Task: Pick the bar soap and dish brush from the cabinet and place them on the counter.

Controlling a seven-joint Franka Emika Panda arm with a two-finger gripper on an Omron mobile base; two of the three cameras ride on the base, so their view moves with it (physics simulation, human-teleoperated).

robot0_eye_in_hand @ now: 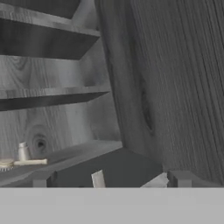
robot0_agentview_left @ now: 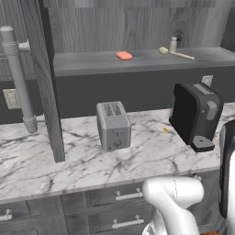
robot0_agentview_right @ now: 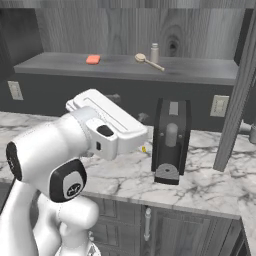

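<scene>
Nearest the hand camera, the hand (robot0_eye_in_hand: 110,180) has its two dark fingertips (robot0_eye_in_hand: 180,178) spread wide with nothing between them, facing the open cabinet (robot0_eye_in_hand: 175,87); its grey shelf (robot0_agentview_left: 92,62) carries the bar soap (robot0_agentview_left: 124,56) and, well apart to the right, the dish brush (robot0_agentview_left: 176,53) lying flat just beside a small beige bottle (robot0_agentview_left: 173,44). Below, on the marble bench (robot0_agentview_left: 92,160), a silver toaster (robot0_agentview_left: 113,125) and a black coffee machine (robot0_agentview_left: 195,114) stand apart.
</scene>
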